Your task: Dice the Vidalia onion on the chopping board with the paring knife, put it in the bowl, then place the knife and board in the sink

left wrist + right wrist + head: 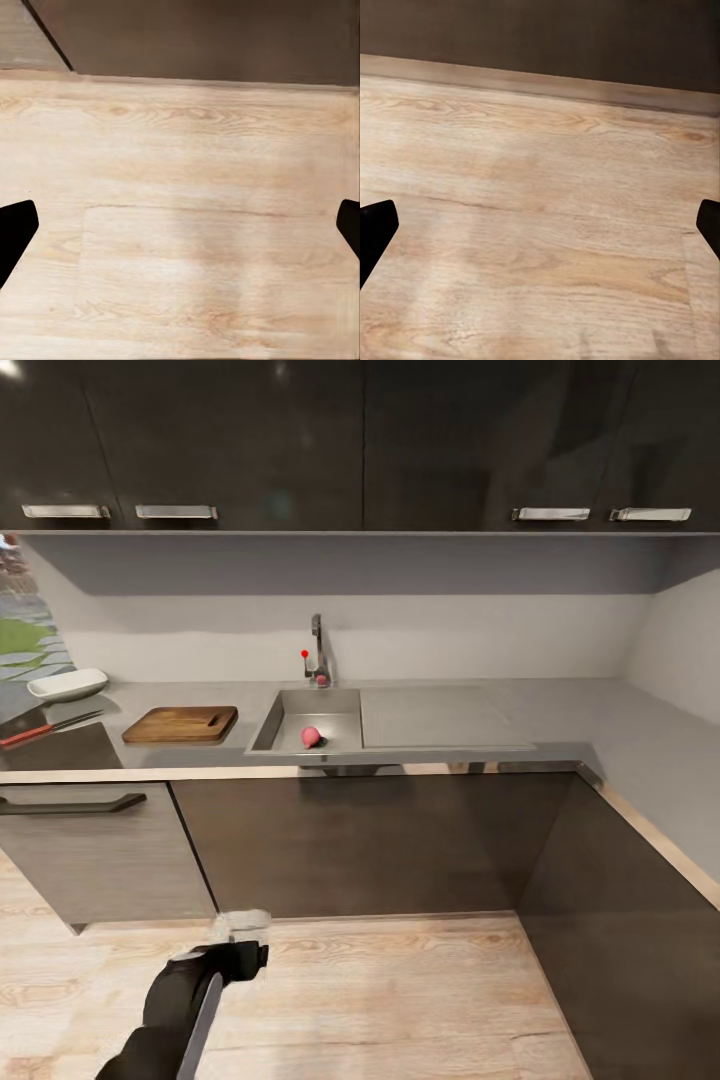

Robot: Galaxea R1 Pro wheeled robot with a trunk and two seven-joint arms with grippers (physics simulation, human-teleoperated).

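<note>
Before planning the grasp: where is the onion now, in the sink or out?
In. The Vidalia onion lies whole on the floor of the sink basin, right of the chopping board.

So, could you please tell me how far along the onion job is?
Nothing looks done yet. The Vidalia onion lies whole in the sink; chopping board, paring knife and bowl sit untouched. Both grippers hang open over the floor, so every step remains.

Pinkish Vidalia onion (pixel 311 737) in sink (pixel 300 710); chopping board (pixel 181 724), paring knife (pixel 45 729), bowl (pixel 67 684) leftward.
</note>
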